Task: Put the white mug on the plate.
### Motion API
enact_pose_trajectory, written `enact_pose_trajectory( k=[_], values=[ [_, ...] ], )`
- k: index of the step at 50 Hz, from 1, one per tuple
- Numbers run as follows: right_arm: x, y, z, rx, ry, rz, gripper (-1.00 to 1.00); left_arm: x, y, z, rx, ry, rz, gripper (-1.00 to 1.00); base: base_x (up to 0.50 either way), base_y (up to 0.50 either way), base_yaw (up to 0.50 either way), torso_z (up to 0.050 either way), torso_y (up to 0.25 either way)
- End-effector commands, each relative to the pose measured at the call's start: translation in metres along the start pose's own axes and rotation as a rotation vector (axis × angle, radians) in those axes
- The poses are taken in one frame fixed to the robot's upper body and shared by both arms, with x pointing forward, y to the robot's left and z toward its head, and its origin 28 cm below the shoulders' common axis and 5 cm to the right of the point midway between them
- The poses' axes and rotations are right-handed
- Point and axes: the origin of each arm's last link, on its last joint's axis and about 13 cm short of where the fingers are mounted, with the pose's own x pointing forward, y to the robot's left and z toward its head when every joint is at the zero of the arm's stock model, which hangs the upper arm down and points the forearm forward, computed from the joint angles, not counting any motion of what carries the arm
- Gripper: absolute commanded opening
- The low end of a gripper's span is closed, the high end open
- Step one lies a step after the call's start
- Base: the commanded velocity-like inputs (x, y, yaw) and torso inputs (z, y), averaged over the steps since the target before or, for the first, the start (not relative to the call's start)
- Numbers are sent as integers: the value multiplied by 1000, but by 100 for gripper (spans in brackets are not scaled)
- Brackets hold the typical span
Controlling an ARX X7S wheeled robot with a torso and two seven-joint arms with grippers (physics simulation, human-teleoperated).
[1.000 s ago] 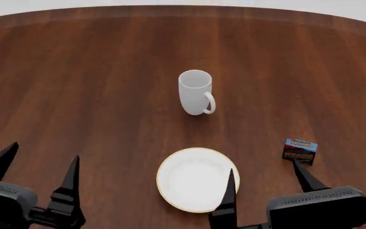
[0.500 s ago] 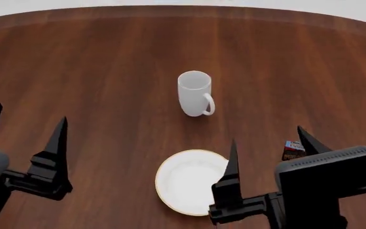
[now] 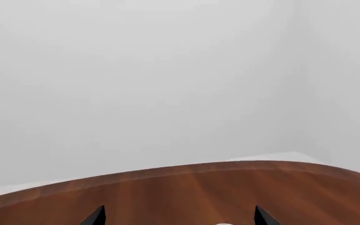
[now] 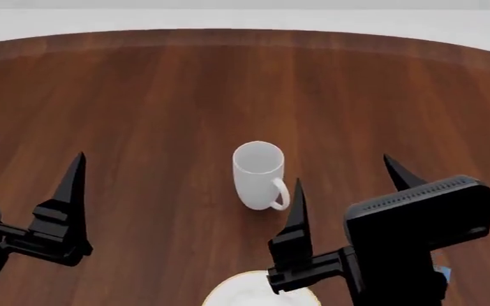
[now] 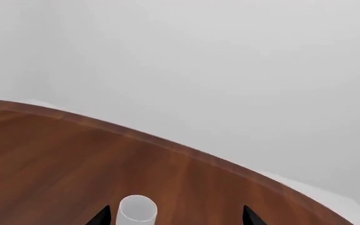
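The white mug (image 4: pixel 257 173) stands upright mid-table, its loop handle turned toward me and to the right. Only the far edge of the gold-rimmed plate (image 4: pixel 238 295) shows at the bottom of the head view, partly behind my right arm. My right gripper (image 4: pixel 343 172) is open, hovering just right of the mug and nearer to me. In the right wrist view the mug (image 5: pixel 136 212) stands ahead of the right gripper (image 5: pixel 175 217), close to one fingertip. My left gripper (image 4: pixel 28 159) is open, far left of the mug. The left gripper (image 3: pixel 178 216) holds nothing.
The round dark wooden table (image 4: pixel 143 95) stretches far ahead to its curved edge (image 5: pixel 186 150), with a pale floor and wall beyond. A small blue sliver of a box (image 4: pixel 443 274) peeks out behind my right arm.
The head view has shifted, so the mug and plate sit lower in the picture. Both open grippers have risen and come forward, the right one now beside the mug. The box is almost hidden.
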Motion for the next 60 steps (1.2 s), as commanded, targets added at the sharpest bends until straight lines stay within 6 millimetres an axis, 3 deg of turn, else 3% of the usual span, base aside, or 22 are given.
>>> enact_pose_trajectory(
  k=[1, 23, 30, 47, 60],
  values=[
    [1, 1, 0, -5, 0, 10, 100, 0, 0, 0, -4, -1, 1, 100, 500, 0, 0, 0, 0],
    [0, -4, -5, 22, 5, -1, 100, 0, -4, 1, 10, -2, -4, 100, 488, 0, 0, 0, 1],
    [6, -9, -3, 61, 25, -4, 100, 0, -4, 2, 10, -5, 0, 100, 67, 0, 0, 0, 0],
    [49, -53, 15, -46, 82, 101, 100, -5, -2, 11, -12, -93, 1, 100, 0, 0, 0, 15, -84],
    [44, -67, 26, -122, 133, 128, 100, -9, -4, 18, -4, -128, 5, 100, 0, 0, 0, 38, -164]
  ],
)
